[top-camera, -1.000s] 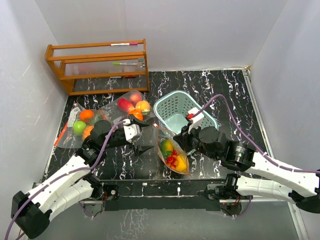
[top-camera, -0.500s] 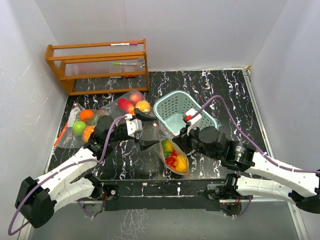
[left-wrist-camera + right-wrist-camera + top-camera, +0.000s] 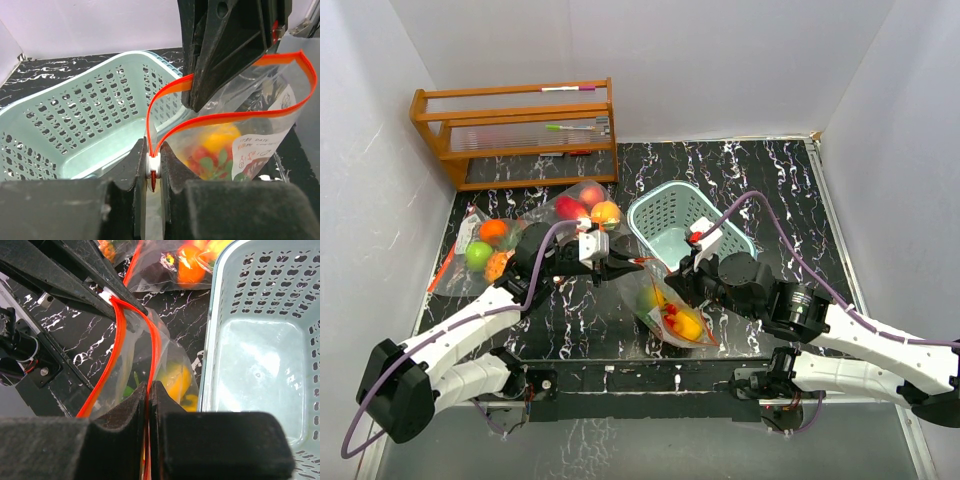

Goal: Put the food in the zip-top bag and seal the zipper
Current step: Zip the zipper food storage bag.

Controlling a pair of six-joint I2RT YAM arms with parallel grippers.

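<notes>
Probably a robotics lab cell, plain white walls [image 3: 720, 60], black marbled table [image 3: 770, 190], left arm [image 3: 450, 347] and right arm [image 3: 880, 342] bolted on.

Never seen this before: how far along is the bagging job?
Done: toy fruits lie inside the zip-top bag. In hand: left gripper pinches the white slider, right gripper clamps the orange zipper. Left: that zipper gapes open; slide it shut.

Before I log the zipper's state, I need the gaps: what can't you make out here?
Left wrist: right fingers cover part of the zip strip.
Right wrist: those fingers hide the bag's lower half.
Top: white slider too small between left fingers; bagged fruit overlap, uncountable.
</notes>
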